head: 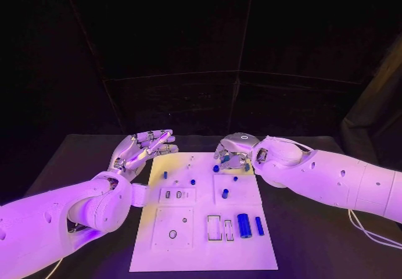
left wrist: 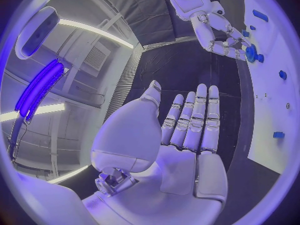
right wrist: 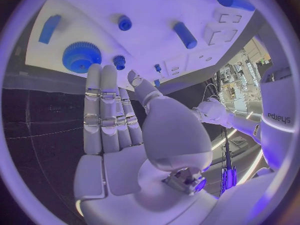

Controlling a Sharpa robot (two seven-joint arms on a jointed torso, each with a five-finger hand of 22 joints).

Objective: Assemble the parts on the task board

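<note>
The white task board (head: 205,244) lies in the middle of the black table. My right hand (head: 234,152) hovers over its far edge with fingers straight and nothing held. Its fingertips (right wrist: 100,71) reach a large blue gear (right wrist: 81,56), with a small blue gear (right wrist: 119,61) beside it; I cannot tell whether they touch. My left hand (head: 144,148) is raised beside the board's far left corner, palm open and fingers (left wrist: 199,115) straight, empty. A thick blue cylinder (head: 244,225) and a blue bar (head: 259,225) lie near the board's front right. A blue peg (head: 226,193) lies mid-board.
Small blue pieces (head: 165,174) (head: 193,182) stand on the board's far half, and a blue block (right wrist: 49,28) lies near the gear. Rectangular cut-outs (head: 214,226) sit at the front. Black table (head: 310,244) shows on both sides of the board.
</note>
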